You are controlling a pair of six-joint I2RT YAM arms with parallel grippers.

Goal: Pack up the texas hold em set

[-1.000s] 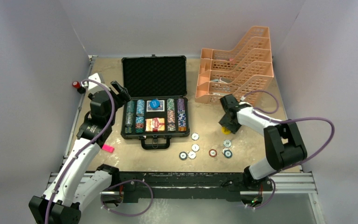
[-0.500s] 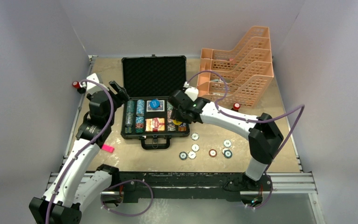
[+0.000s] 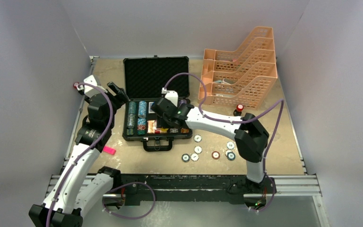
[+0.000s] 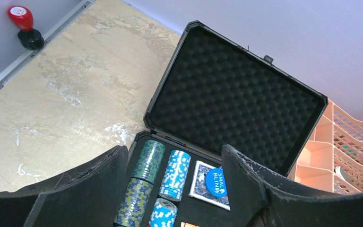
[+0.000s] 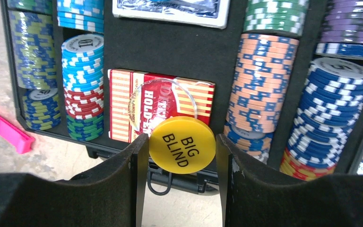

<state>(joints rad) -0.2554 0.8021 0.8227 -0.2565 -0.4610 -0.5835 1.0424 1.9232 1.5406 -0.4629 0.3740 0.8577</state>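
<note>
The right end effector (image 5: 181,142) pinches a round yellow plastic "BIG BLIND" dealer button (image 5: 183,145) by its edges. Nearest the surface's near edge, loose chips and white buttons (image 3: 198,150) lie unpacked. Beyond them the open black foam-lined briefcase (image 3: 156,78) holds chip rows, with a red card deck (image 5: 123,111) below the button. The left end effector (image 4: 172,158) hangs spread and empty over the case's left side. Stowing the button seems in hand; next, lower it onto the deck and let go.

Looks like a robot lab's test cell: plain pale walls (image 3: 23,56) boxing in a scuffed tabletop (image 3: 280,156), aluminium rail (image 3: 302,182) along its front
</note>
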